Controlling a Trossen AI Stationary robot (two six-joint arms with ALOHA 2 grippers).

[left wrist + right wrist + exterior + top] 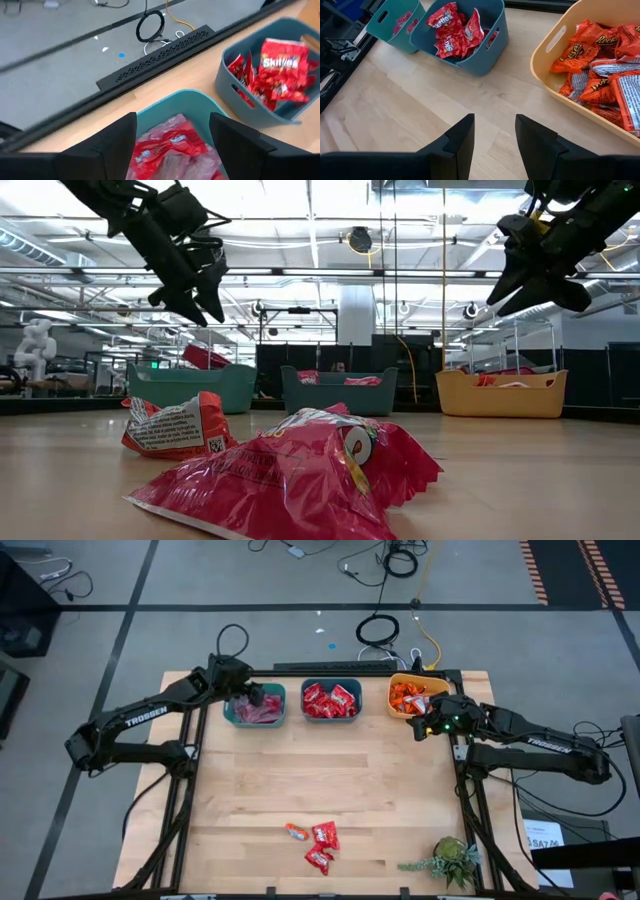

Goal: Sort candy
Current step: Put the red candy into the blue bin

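**Loose candy at the near edge, both end effectors up by the bins**

Taking the dark blue-teal plastic middle bin as the landmark: well in front of it, near the front edge of the pale wooden desk, lies a small cluster of loose candy. It is made up of two shiny red wrapped packets touching each other and, just to their left, a small orange wrapped sweet. A small green potted plant sits at the desk's front right corner, well to the right of that cluster.

The middle bin itself holds a heap of red Skittles packets.

Just left of the middle bin stands a lighter teal plastic bin holding pinkish-mauve wrapped packets. The left end effector hangs directly above this bin with its fingers spread wide and nothing between them.

Just right of the middle bin stands a yellow plastic bin full of orange Reese's packets. The right end effector hovers over bare desk by that bin's front edge, its fingers narrowly parted and empty.
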